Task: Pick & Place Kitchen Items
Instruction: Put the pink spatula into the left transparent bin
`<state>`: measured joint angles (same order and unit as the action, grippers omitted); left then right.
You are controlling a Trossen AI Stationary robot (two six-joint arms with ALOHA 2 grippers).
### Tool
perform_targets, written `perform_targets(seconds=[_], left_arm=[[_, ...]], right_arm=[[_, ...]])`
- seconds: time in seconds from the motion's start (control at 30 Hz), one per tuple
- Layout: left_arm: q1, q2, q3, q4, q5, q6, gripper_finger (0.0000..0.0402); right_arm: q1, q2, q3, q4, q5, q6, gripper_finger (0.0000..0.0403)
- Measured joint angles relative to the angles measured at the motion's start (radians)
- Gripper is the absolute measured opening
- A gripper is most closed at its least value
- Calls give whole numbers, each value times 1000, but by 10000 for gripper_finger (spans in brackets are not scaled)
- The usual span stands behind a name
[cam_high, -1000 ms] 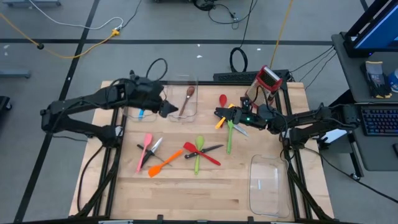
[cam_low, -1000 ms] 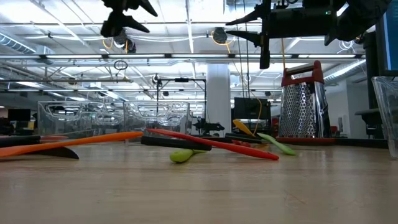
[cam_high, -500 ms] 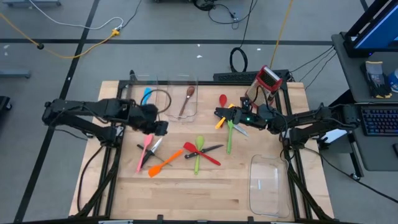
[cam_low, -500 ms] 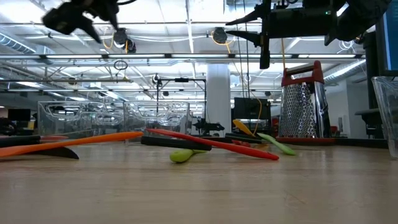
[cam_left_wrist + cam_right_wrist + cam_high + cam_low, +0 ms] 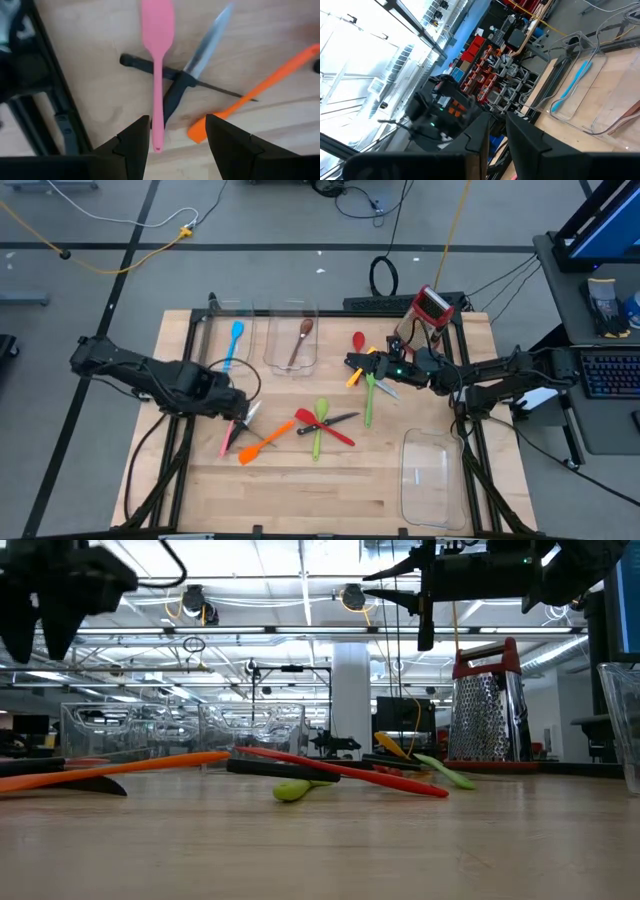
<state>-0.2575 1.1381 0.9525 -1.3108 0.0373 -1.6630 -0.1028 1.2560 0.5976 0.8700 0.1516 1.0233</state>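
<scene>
My left gripper (image 5: 234, 406) (image 5: 177, 120) points straight down, open, above the handle end of a pink spatula (image 5: 157, 75). The spatula lies across a black-handled knife (image 5: 175, 95), beside an orange spatula (image 5: 262, 444). Nothing is between the fingers. My right gripper (image 5: 349, 361) (image 5: 496, 122) hovers slightly open and level above an orange utensil (image 5: 355, 377) and a green spoon (image 5: 369, 398). A red spatula (image 5: 324, 427), a green spoon (image 5: 320, 426) and another knife (image 5: 341, 419) lie mid-table. A red spoon (image 5: 358, 340) lies farther back.
Two clear bins stand at the far edge, one holding a blue spoon (image 5: 235, 338), the other a wooden spoon (image 5: 301, 340). A red-and-silver grater (image 5: 432, 305) stands far right. Another clear bin (image 5: 425, 476) sits near right. Bare wood lies along the near edge.
My left gripper has swung from over the far bins toward the near edge and come down, tipping until it points straight down over the pink spatula. The blue spoon, earlier half covered by that arm, now shows lying in its bin.
</scene>
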Motion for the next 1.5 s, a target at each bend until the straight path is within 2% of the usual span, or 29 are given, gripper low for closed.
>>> perform_targets(seconds=[0.2, 0.47, 0.73, 1.17, 1.5], left_arm=[[-35, 0, -124, 153, 21, -24, 198], [-64, 0, -269, 261, 84, -57, 198], [-69, 0, -386, 396, 82, -75, 198], [-69, 0, -410, 431, -10, -40, 198], [-69, 0, -484, 533, 13, -49, 196]], right_arm=[[0, 0, 0, 0, 0, 0, 59], [0, 0, 0, 0, 0, 2, 59], [0, 0, 0, 0, 2, 4, 59], [0, 0, 0, 0, 3, 4, 59], [0, 0, 0, 0, 3, 4, 59]])
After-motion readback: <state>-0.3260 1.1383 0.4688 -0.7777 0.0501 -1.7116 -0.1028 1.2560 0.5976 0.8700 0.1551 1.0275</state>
